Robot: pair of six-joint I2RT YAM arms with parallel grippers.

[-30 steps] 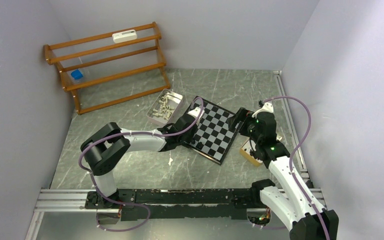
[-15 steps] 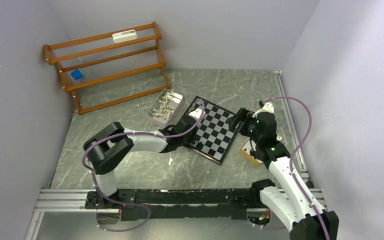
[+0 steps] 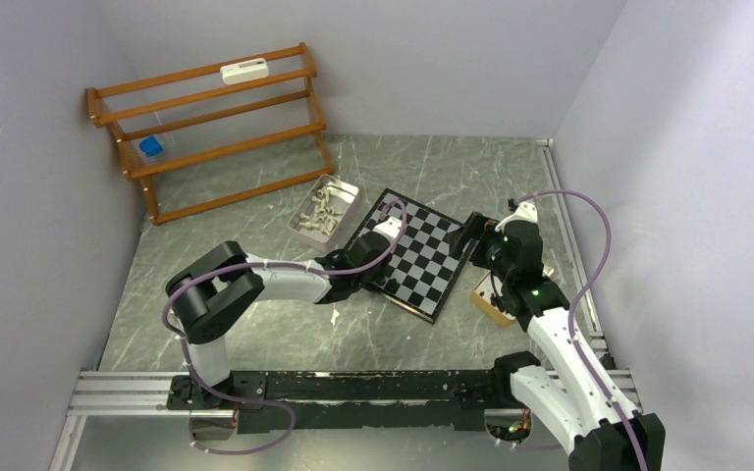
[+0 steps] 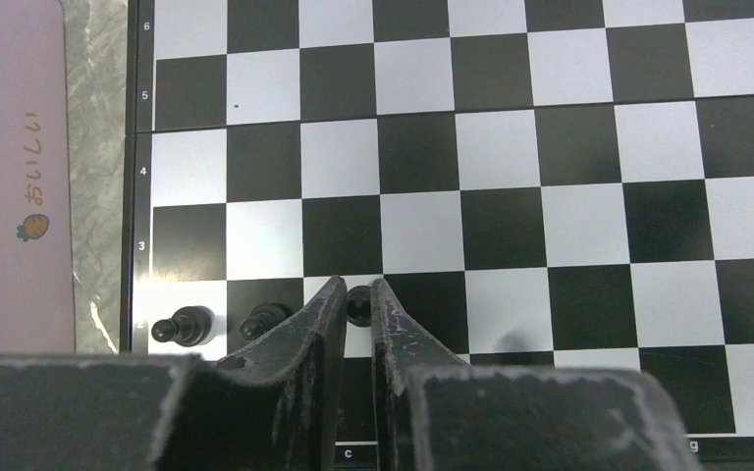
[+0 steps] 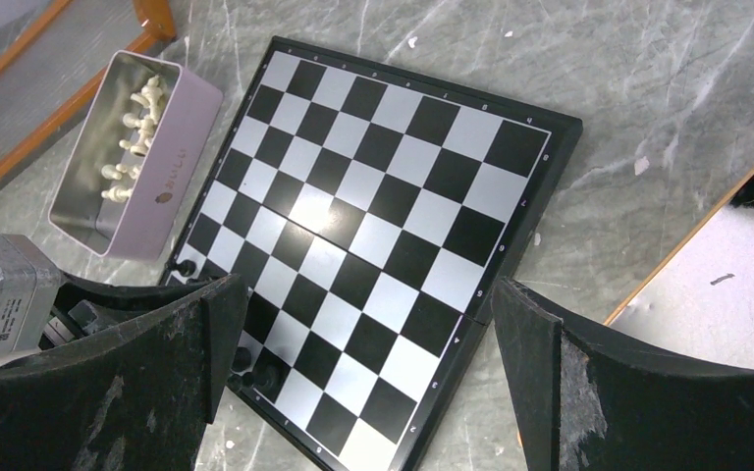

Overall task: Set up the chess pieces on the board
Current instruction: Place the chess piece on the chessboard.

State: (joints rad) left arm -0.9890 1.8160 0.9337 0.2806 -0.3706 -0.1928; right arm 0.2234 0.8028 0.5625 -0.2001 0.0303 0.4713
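Left end effector (image 4: 357,287) barely parted, flanking pawn (image 4: 357,306)

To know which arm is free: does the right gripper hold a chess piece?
No, the right gripper stands wide open, and only the board shows between its fingers.

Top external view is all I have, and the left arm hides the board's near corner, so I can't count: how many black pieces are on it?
Observer: At least five. In the left wrist view two pawns sit free on the board, and a third pawn is between the tips of the left gripper; contact is unclear.
Operator: And the other arm, is it carrying anything?
Observer: No. Its wrist view shows the right gripper wide open and empty above the board.
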